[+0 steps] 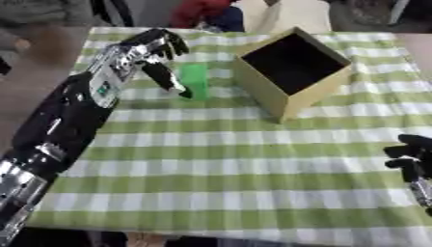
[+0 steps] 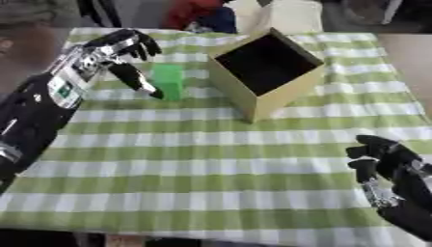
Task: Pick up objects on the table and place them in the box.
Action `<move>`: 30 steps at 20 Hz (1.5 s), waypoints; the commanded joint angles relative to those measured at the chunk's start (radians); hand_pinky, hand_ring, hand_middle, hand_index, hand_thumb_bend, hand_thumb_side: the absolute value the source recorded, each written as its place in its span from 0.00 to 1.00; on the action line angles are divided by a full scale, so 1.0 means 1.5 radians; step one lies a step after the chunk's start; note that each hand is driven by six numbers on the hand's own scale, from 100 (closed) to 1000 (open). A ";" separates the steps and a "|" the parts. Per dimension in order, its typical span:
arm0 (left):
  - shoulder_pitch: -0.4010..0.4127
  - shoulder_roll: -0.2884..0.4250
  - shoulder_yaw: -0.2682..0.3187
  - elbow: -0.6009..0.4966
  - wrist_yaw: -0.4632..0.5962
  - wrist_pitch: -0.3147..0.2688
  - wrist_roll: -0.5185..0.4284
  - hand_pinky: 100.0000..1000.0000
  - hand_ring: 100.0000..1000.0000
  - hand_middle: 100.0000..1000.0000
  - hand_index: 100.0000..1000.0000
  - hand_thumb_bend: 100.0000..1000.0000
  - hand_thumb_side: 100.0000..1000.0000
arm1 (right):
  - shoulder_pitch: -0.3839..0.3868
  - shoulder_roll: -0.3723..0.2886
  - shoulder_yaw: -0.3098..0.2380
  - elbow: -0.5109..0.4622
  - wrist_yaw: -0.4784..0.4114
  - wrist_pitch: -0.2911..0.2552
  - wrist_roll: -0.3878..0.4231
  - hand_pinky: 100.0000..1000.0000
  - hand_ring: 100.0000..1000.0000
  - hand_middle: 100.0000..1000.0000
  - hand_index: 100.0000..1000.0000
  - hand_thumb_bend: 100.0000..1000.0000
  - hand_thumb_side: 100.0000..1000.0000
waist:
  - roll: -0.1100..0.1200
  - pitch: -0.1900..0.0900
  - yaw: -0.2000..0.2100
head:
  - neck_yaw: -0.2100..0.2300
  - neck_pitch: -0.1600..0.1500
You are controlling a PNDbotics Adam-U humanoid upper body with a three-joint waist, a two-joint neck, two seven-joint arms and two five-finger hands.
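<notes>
Upright on the checked surface (image 1: 219,159), the green block (image 1: 195,81) stood just left of the tan box (image 1: 291,72), with the left hand (image 1: 148,50) spread open beside it, thumb reaching down the block's near-left face and fingers arched over its far side, nothing yet gripped. Likely the risk was that the thumb would nudge the block over or push it against the box wall before the fingers closed, since only one side was touched. Only the right eye view showed the idle right hand (image 2: 388,169) whole, fingers relaxed at the lower right, while the left eye view cut it off
</notes>
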 commanded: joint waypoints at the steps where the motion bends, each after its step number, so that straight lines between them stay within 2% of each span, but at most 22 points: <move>1: -0.012 0.003 0.000 0.004 -0.007 -0.007 0.002 0.73 0.66 0.64 0.75 0.86 0.16 | -0.006 -0.005 -0.002 -0.008 0.002 -0.001 0.003 0.67 0.76 0.57 0.82 0.00 0.26 | -0.001 -0.008 -0.001 | -0.001 -0.004; 10: -0.014 -0.016 0.001 0.027 -0.013 -0.011 0.020 0.72 0.64 0.61 0.73 0.83 0.16 | -0.007 -0.004 -0.002 -0.007 0.001 0.000 0.003 0.67 0.76 0.57 0.82 0.00 0.26 | 0.000 -0.007 -0.004 | -0.001 -0.004; 21: -0.013 -0.021 0.006 0.040 -0.012 0.003 0.061 0.69 0.53 0.44 0.59 0.68 0.07 | -0.009 -0.004 -0.001 -0.006 0.000 0.000 0.004 0.67 0.76 0.57 0.82 0.00 0.26 | 0.001 -0.007 -0.004 | -0.001 -0.005; 30: -0.012 -0.016 0.010 0.028 0.006 0.018 0.095 0.68 0.50 0.40 0.56 0.66 0.02 | -0.008 -0.005 -0.001 -0.006 0.000 0.000 0.005 0.67 0.76 0.57 0.82 0.00 0.26 | 0.000 -0.009 -0.003 | -0.003 -0.005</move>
